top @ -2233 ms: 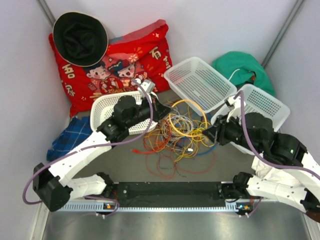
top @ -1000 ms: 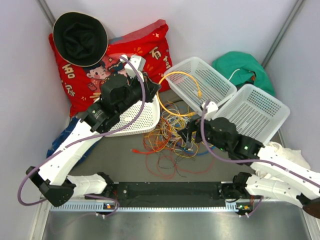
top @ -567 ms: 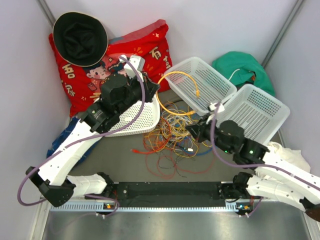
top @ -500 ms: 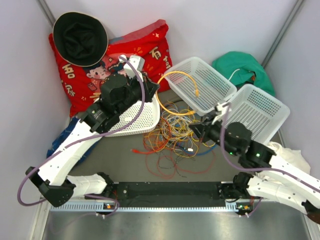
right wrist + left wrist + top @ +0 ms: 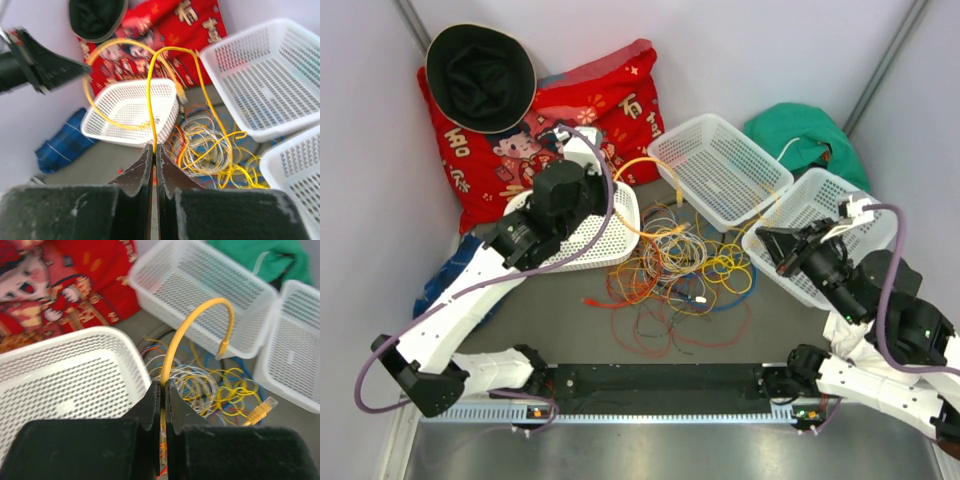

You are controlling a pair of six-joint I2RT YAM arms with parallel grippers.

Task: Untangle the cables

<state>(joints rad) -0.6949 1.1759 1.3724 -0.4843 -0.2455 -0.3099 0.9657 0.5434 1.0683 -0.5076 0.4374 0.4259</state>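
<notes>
Plastic, cloth and dull grey – surfaces in view

The cables (image 5: 680, 270) have smooth, faintly glossy plastic sheathing. The white baskets (image 5: 720, 170) are perforated plastic with a soft sheen. The red cushion (image 5: 620, 95) is printed cloth, the hat (image 5: 480, 72) matt black fabric, and the green bundle (image 5: 810, 135) and blue checked cloth (image 5: 455, 280) are soft textile. The table (image 5: 550, 315) is matt grey – the left gripper (image 5: 161, 386) and right gripper (image 5: 153, 148) are matt black.

1. The cables (image 5: 670, 270) are a loose tangle of red, orange, yellow, blue and pale loops, lying flat just in front of the middle basket (image 5: 720, 170).
2. One orange cable (image 5: 215, 301) arches up left of that basket, its plug hanging free.
3. One yellow cable (image 5: 151, 110) runs up off the tangle, right of the basket's near corner.
</notes>
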